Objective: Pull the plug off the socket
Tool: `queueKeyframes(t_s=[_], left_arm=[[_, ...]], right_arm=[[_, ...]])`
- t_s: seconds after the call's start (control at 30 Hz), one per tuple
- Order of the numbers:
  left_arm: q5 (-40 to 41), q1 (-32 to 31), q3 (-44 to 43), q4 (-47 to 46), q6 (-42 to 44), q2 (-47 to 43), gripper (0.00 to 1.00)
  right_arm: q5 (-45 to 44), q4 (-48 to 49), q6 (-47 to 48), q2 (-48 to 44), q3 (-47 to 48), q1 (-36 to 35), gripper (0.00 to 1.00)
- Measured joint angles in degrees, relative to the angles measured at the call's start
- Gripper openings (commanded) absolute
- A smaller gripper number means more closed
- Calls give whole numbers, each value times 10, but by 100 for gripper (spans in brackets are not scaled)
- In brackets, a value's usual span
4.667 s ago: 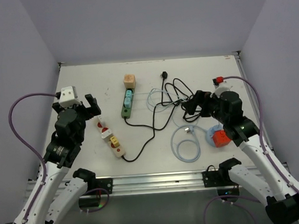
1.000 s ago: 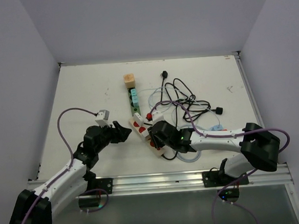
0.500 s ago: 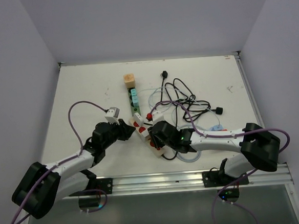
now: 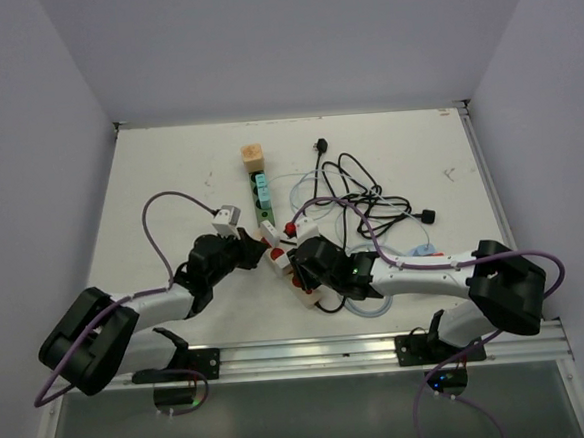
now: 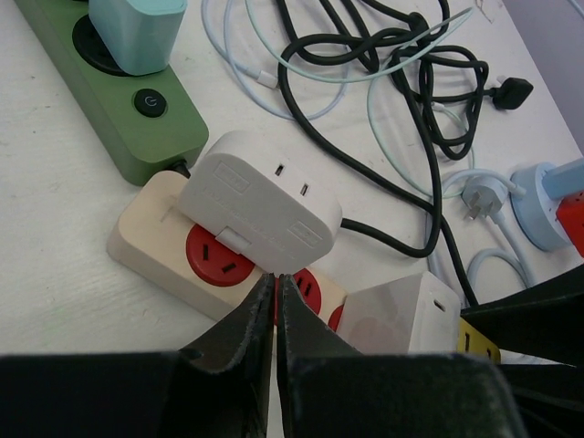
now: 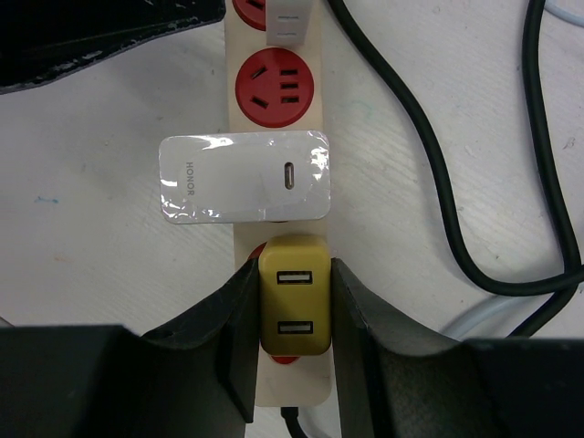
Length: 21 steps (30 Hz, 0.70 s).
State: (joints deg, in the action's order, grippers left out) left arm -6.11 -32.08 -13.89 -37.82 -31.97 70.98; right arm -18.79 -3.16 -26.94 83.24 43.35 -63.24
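A cream power strip (image 4: pixel 278 261) with red sockets lies at the table's front middle, between both arms. A yellow USB plug (image 6: pixel 295 308) sits in the socket nearest its cable end, and my right gripper (image 6: pixel 294 274) is shut on that plug's two sides. A white charger (image 6: pixel 245 178) is plugged in just beyond it. A flat white adapter (image 5: pixel 260 201) covers the far end of the strip (image 5: pixel 151 251). My left gripper (image 5: pixel 275 276) is shut with nothing between its fingers, its tips still moving in close to the adapter.
A green power strip (image 4: pixel 264 206) with a turquoise plug (image 5: pixel 137 32) lies just beyond, an orange block (image 4: pixel 254 158) at its far end. Tangled black cables (image 4: pixel 360 189) and pale blue cables (image 5: pixel 493 265) spread to the right.
My left arm has reached right to the cream strip and its jaws have closed from open to shut. The right gripper has closed on the yellow plug.
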Motion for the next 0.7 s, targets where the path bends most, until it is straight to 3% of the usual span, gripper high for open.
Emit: queueKeyframes(t_s=[0.33, 0.7], left_arm=[[3, -16, -7, -61, -5, 86, 0], [18, -39, 4, -139, -44, 146, 0]], right_arm=[[-1, 0, 2, 7, 5, -2, 0], [3, 0, 0, 8, 7, -3, 0]])
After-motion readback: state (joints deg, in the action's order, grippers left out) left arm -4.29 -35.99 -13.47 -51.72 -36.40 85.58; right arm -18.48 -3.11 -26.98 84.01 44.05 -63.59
